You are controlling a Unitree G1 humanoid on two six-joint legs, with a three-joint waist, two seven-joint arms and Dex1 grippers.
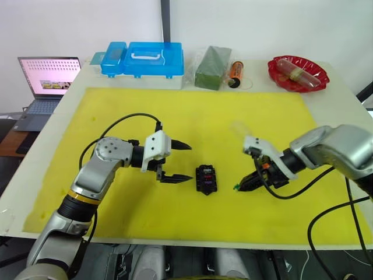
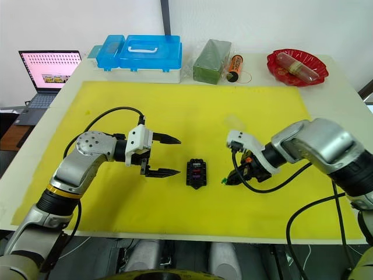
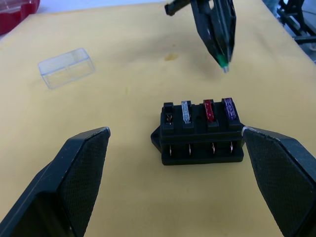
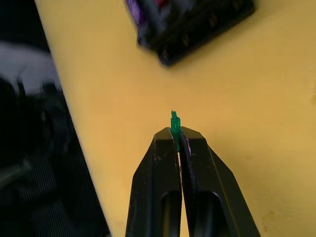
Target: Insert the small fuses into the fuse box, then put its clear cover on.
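Observation:
The black fuse box (image 1: 207,178) lies on the yellow mat between my two grippers. It holds a clear fuse (image 3: 185,111), a red fuse (image 3: 209,109) and a purple fuse (image 3: 228,108), with one end slot bare. My left gripper (image 1: 178,162) stands open just left of the box, touching nothing. To the right of the box, my right gripper (image 4: 178,136) is shut on a green fuse (image 4: 174,121), its tip pointing down close to the mat. The clear cover (image 3: 66,66) rests on the mat behind the right gripper.
Along the table's far edge stand a blue plastic case (image 1: 143,58), a green block (image 1: 213,67), an orange cylinder (image 1: 236,71) and a red tray (image 1: 298,73). A laptop (image 1: 46,79) sits off the table at far left. The yellow mat (image 1: 175,111) is bare behind the grippers except for the clear cover.

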